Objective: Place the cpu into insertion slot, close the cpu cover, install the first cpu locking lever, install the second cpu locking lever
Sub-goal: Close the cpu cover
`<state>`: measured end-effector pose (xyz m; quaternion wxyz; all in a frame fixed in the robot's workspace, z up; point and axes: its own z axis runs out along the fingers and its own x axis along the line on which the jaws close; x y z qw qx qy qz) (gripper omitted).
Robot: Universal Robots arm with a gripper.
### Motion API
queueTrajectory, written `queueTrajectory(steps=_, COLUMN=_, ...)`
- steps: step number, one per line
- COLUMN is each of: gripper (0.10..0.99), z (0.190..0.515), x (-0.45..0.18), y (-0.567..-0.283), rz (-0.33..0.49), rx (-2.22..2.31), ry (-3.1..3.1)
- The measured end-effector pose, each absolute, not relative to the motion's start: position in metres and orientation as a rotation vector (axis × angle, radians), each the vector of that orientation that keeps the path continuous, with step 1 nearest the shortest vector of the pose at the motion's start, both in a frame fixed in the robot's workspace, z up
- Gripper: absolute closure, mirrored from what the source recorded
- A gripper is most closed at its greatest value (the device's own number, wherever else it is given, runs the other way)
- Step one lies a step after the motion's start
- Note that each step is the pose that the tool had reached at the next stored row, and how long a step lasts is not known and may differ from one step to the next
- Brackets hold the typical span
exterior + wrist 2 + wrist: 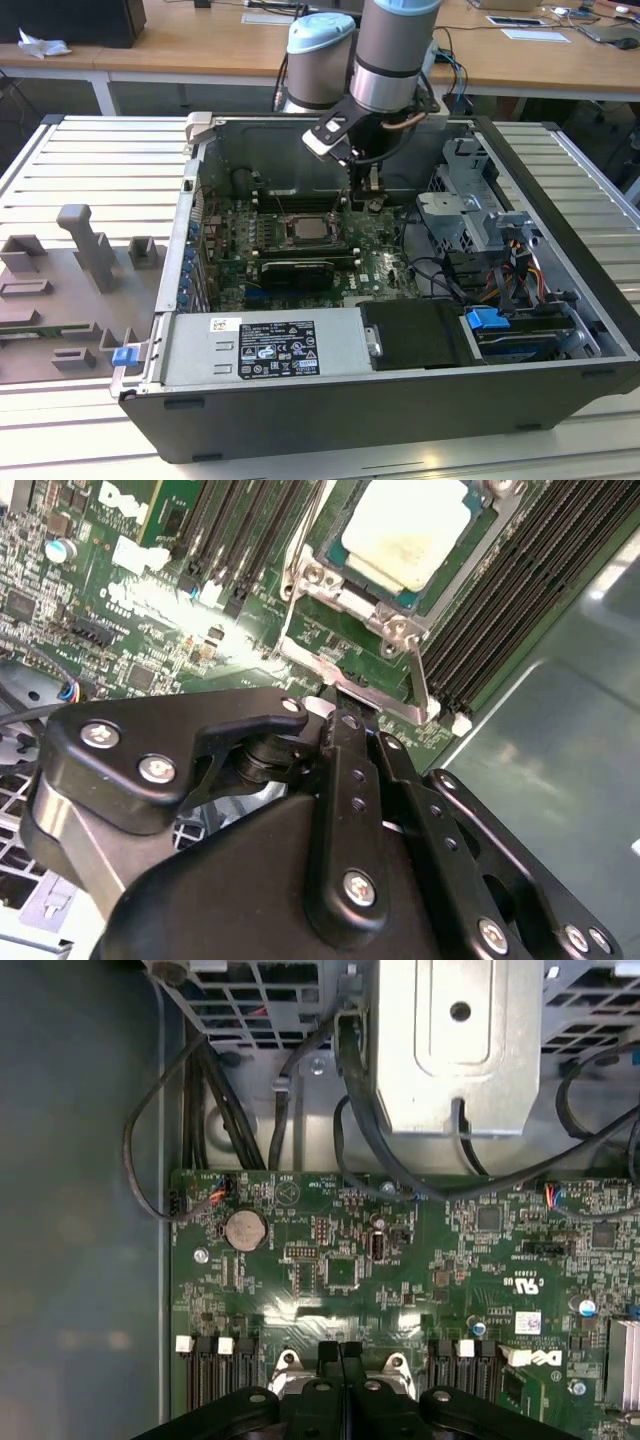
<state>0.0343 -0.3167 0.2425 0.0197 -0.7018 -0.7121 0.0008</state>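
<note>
Gripper (345, 718): fingers pressed together, tips at the silvery bracket on the socket's edge. Whether they pinch anything is hidden.
Cpu (410, 528): lies flat in the insertion slot (318, 580), around the middle of the motherboard (330, 1260).
Cpu cover (398, 628): seems to be standing up off the chip.
Locking lever (421, 675): thin rod just beside the fingertips.
Risk: the tips could slip off the thin springy rod and scrape the board. A skewed push could twist the cover and shift the chip on its contacts.

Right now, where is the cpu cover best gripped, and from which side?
Likely its flat tongue, jutting at the edge nearest the gripper. The cpu cover stands up off the cpu, memory slots flanking it, so come from that open edge.
</note>
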Motion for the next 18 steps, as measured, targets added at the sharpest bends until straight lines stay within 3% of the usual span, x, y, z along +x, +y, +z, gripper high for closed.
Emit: queueTrajectory(steps=18, gripper=0.98, z=0.23, x=0.002, y=-0.317, rz=0.002, rx=-2.178, ry=-2.21)
